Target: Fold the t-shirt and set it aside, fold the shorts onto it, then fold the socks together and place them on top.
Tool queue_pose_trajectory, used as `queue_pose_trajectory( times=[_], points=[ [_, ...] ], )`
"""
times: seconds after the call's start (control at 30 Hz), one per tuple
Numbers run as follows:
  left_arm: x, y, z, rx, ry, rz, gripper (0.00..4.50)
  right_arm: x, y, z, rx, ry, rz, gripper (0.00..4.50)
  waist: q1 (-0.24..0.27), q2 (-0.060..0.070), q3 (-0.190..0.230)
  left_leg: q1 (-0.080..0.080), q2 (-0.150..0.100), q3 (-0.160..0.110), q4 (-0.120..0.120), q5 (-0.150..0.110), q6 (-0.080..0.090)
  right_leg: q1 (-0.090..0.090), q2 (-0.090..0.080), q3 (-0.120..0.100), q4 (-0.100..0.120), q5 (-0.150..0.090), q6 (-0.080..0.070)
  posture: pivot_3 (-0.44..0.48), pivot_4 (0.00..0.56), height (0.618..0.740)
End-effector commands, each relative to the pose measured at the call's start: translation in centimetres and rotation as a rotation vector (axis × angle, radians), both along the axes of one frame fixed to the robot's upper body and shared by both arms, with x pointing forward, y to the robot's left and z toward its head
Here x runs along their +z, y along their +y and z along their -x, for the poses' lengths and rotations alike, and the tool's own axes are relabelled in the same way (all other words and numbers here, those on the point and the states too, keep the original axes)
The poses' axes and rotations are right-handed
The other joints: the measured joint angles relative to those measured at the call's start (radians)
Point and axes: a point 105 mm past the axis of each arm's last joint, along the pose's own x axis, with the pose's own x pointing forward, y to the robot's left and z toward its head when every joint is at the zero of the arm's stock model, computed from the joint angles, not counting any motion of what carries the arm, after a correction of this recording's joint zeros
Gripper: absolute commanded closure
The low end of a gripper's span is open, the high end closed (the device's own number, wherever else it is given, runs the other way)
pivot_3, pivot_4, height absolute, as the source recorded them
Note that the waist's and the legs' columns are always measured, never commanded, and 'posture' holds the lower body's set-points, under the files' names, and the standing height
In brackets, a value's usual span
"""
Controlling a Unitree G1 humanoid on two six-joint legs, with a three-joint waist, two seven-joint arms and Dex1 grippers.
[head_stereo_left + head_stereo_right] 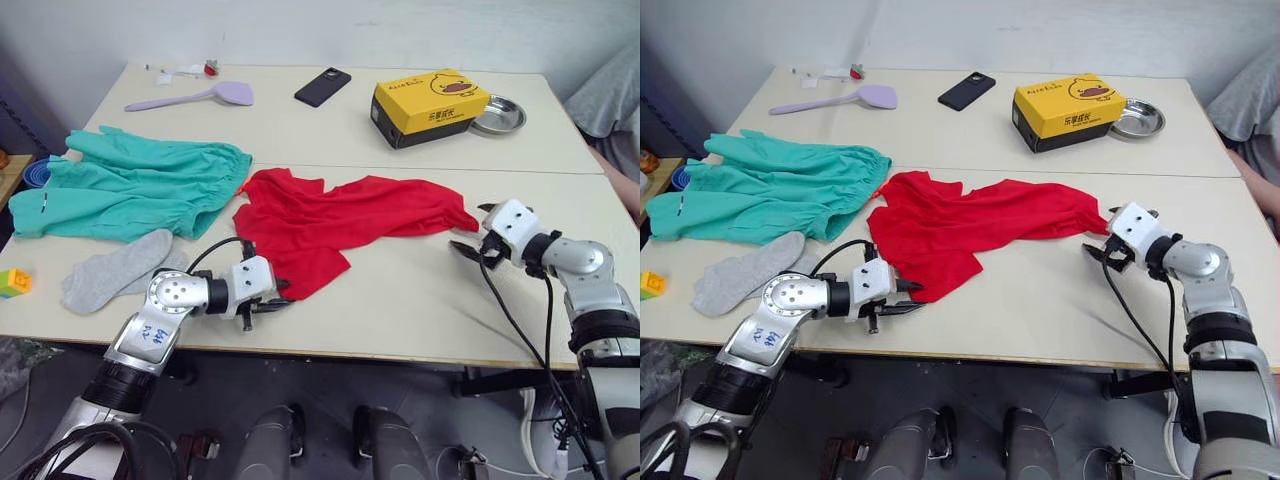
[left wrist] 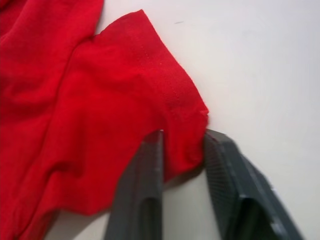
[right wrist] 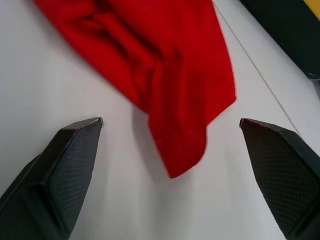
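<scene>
Your table carries everything, and the job is at its first step: the t-shirt is not yet folded. The shorts lie spread at the far left, untouched, their waistband just beside the shirt. The t-shirt sprawls crumpled across the middle, one end reaching toward your right arm and a hemmed corner hanging toward your left. The socks lie near the front left edge, just beside the shorts (I can't tell whether they overlap each other).

Your left gripper has its two fingers set close on either side of that hemmed corner, closing on the cloth between them. Your right gripper sits with its fingers spread wide, holding nothing, the shirt's pointed end lying on the table between them.

As I read it, the next move calls for the right fingers to slide forward and close on that end, then for both arms to lift and pull apart so the shirt flattens before any fold. Watch the left pinch; it doesn't hold the cloth yet.
</scene>
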Motion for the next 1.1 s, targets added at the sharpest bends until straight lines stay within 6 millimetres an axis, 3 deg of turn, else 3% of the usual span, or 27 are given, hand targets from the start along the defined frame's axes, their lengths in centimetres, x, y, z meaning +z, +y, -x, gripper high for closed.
queue_pose_trajectory(
  times=[0.03, 0.33, 0.4, 0.5, 0.57, 0.7, 0.8, 0.87, 1.0, 1.1],
  points=[
    [-1.5, 1.1, -0.1, 0.062, 0.034, -0.041, 4.5, 0.9, 0.0, -0.2, 0.01, -0.036, 0.021, 0.96, -0.001, 0.0, 0.0, 0.0, 0.0, 0.0, 0.0, 0.0, 0.0, 0.0, 0.0, 0.0, 0.0, 0.0, 0.0, 0.0, 0.15, 0.74],
    [-0.9, 1.9, -0.1, 0.074, 0.012, -0.027, 4.5, 1.2, -0.4, -0.5, -0.009, -0.016, 0.017, 3.99, -0.017, 0.0, 0.0, 0.0, 0.0, 0.0, 0.0, 0.0, 0.0, 0.0, 0.0, 0.0, 0.001, 0.0, 0.0, 0.0, 0.15, 0.74],
    [-0.8, 2.2, -0.2, 0.078, 0.006, -0.029, 4.5, 1.5, -0.6, -0.6, -0.016, -0.02, 0.019, 4.46, -0.022, 0.0, 0.0, 0.0, 0.0, 0.0, 0.0, 0.0, 0.0, 0.0, 0.0, -0.001, 0.001, 0.0, 0.0, 0.0, 0.15, 0.74],
    [-0.5, 2.8, -0.5, 0.085, -0.015, -0.027, 4.5, 2.1, -0.6, -0.5, -0.004, -0.027, 0.01, 4.46, -0.026, 0.0, 0.0, 0.0, 0.0, 0.0, 0.0, 0.0, 0.0, 0.0, 0.001, -0.001, 0.001, 0.0, 0.0, 0.0, 0.15, 0.74],
    [0.9, 2.8, -0.3, 0.079, -0.036, 0.062, 4.5, 2.9, -0.6, -0.2, 0.029, -0.025, -0.017, 4.46, -0.026, 0.0, 0.0, 0.0, 0.001, 0.0, 0.0, 0.0, 0.0, 0.0, 0.001, -0.001, 0.001, 0.0, 0.0, 0.0, 0.15, 0.74],
    [3.6, 3.9, 2.0, 0.002, -0.036, 0.215, 4.5, 5.4, -1.6, 1.2, 0.077, -0.028, -0.095, 4.46, -0.029, 0.002, 0.001, -0.003, 0.001, 0.001, 0.0, 0.0, 0.001, -0.004, 0.001, 0.0, 0.001, 0.0, 0.0, 0.0, 0.15, 0.74],
    [4.4, 6.0, 3.3, 0.028, -0.01, 0.239, 4.5, 6.4, -2.9, 3.4, 0.13, -0.006, -0.086, 4.46, -0.025, 0.002, 0.001, -0.004, 0.001, 0.0, 0.0, 0.0, 0.002, -0.003, 0.001, -0.001, -0.001, -0.001, 0.0, 0.0, 0.15, 0.74],
    [4.6, 7.0, 3.7, 0.053, 0.0, 0.236, 4.5, 6.4, -3.6, 4.6, 0.152, 0.015, -0.073, 4.46, -0.022, 0.002, 0.001, -0.004, 0.001, -0.002, 0.0, -0.002, 0.002, -0.002, 0.001, -0.003, -0.002, -0.001, 0.0, 0.0, 0.15, 0.74],
    [4.4, 9.4, 5.5, 0.09, 0.052, 0.205, 4.5, 3.4, -4.9, 9.4, 0.262, 0.177, 0.046, 4.46, -0.02, 0.002, 0.001, -0.003, 0.001, -0.002, 0.0, -0.004, 0.004, 0.0, 0.0, -0.003, -0.004, -0.001, 0.0, 0.0, 0.15, 0.74],
    [3.8, 10.4, 6.7, 0.098, 0.083, 0.175, 4.5, 1.8, -5.1, 11.6, 0.3, 0.231, 0.075, 4.46, -0.022, 0.003, 0.002, -0.003, 0.001, -0.001, -0.001, -0.005, 0.003, 0.0, 0.0, -0.002, -0.005, -0.001, 0.0, 0.0, 0.15, 0.74]
  ],
)
